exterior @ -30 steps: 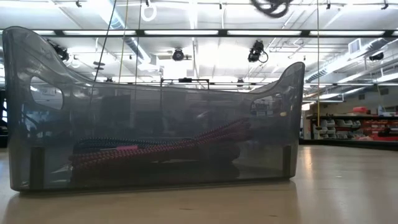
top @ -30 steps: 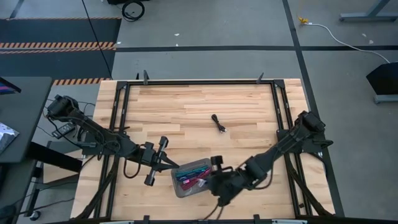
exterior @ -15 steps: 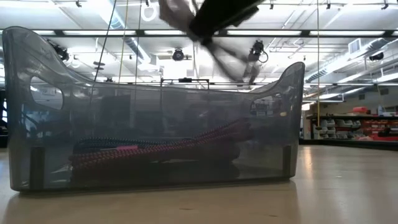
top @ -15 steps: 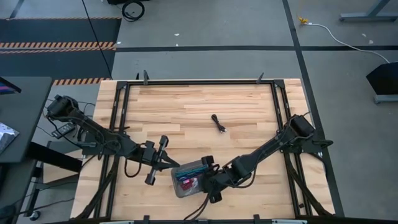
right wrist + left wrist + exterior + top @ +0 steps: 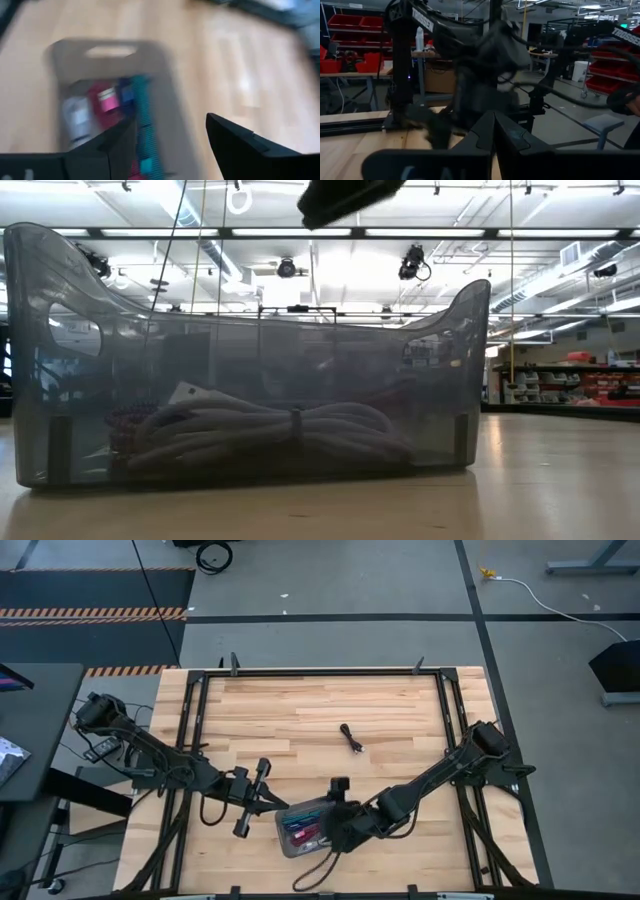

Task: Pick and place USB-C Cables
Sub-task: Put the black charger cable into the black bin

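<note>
High view: your right tool (image 5: 338,802) sits over the grey tray (image 5: 285,843) near the tabletop's front edge, about mid-width. Coloured USB-C cables (image 5: 302,827) lie inside the tray. One black cable (image 5: 351,737) lies alone on the bare tabletop (image 5: 300,710), toward the middle, well apart from the tray. Your left tool (image 5: 252,798) waits just beside the tray's left side, near the front edge; I cannot tell from here how its fingers stand.

Low view: the tray wall fills the picture. A silver-grey cable (image 5: 290,430) lies coiled on the tray floor, with a dark red bundle (image 5: 128,420) behind it at one end. A dark part of an arm hangs above the rim.

Left wrist view: blurred; your left fingers show at the bottom but their gap is hidden. The right arm (image 5: 485,60) is in front of it.

Right wrist view: blurred. Your right tool's fingers (image 5: 240,140) stand apart with nothing between them, looking down at the tray and the teal, red and grey bundles in it.

Judgement: the silver-grey cable looks placed, so this is the end of a drop-off. Next move calls for lifting your right tool clear of the tray rim, going to the black cable and closing across its coil.
</note>
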Controlling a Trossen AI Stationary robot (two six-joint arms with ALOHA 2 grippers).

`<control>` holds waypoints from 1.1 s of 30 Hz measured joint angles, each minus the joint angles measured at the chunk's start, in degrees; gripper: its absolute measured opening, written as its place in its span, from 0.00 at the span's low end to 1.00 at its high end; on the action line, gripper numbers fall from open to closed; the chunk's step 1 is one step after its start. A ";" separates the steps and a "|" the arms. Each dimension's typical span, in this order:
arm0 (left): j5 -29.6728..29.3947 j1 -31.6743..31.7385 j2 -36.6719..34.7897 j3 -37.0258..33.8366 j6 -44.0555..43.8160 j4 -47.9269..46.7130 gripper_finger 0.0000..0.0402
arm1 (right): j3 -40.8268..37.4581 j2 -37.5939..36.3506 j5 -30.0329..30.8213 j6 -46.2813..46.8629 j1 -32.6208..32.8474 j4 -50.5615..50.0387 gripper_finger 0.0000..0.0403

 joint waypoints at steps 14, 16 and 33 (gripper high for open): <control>0.02 -0.07 0.00 -0.04 -1.08 -0.04 0.04 | 0.00 -8.38 -1.64 10.40 -17.32 -17.62 0.50; 0.02 -0.07 0.00 -0.04 -1.05 -0.04 0.04 | 0.00 -8.38 -5.11 10.54 -20.99 -19.46 0.49; 0.02 -0.07 0.00 -0.07 -0.87 -0.33 0.04 | -15.64 -8.35 -30.35 17.92 -44.69 -19.89 0.50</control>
